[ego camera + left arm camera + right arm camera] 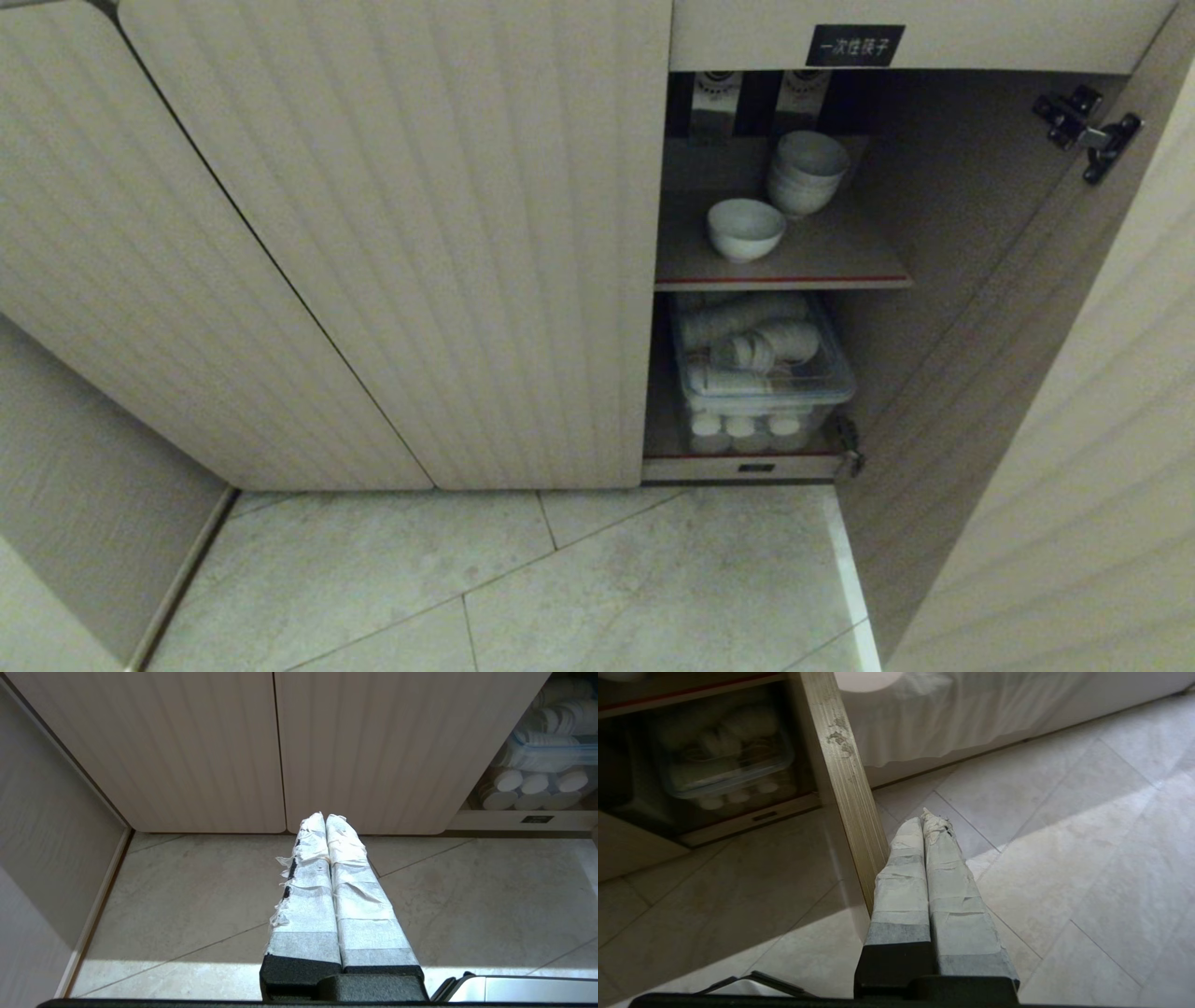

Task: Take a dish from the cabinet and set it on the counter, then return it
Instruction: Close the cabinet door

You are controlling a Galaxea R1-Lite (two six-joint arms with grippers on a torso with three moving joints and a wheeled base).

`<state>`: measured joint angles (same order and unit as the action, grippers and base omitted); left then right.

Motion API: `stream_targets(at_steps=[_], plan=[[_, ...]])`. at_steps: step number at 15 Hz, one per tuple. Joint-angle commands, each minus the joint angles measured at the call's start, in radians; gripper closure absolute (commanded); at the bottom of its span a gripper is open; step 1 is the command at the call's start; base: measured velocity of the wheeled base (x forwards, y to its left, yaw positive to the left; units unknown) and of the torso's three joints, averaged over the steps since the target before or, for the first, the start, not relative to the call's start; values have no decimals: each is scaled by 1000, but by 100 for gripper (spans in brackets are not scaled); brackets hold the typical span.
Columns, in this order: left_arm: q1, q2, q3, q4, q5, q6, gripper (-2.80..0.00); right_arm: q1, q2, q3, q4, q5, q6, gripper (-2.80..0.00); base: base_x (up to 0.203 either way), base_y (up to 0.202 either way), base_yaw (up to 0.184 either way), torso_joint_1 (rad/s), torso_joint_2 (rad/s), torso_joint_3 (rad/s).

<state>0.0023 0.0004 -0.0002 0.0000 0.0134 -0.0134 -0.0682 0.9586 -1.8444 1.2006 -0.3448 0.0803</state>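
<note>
The dish [744, 229] is seen upright on the red-edged upper shelf [822, 271] inside the cabinet [420, 233], whose right door [1074, 420] is swung open. It is set near the shelf's front edge, just in front of the stack of nested bowls [805, 173], apart from it. Below, a clear lidded tub [761, 373] of white cups is stored.

Neither arm is shown in the head view. The left claw [325, 817] is pressed together, empty, parked over the floor [187, 896] before the closed doors. The right claw [924, 820] is likewise pressed together and empty, hung low beside the open door's edge [840, 788]; it would have to be spread before any grasp.

Handling is judged as follows: glazed ceramic, rigid, fairly light, slick, chippable if knocked. The rim nearest the opening is judged the best hold, one finger inside the wall and one outside. The stack behind should not be bumped. The desk is not in view.
</note>
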Motion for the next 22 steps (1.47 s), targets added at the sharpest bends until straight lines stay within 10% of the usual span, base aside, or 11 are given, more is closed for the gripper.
stream_targets(at_steps=[1,22], plan=[[1,0,0,0,0,0,0,11,-6,7,15,1,31,0,0,0,0,0,0,0],[1,0,0,0,0,0,0,79,6,101,-67,322,269,0,0,0,0,0,0,0]])
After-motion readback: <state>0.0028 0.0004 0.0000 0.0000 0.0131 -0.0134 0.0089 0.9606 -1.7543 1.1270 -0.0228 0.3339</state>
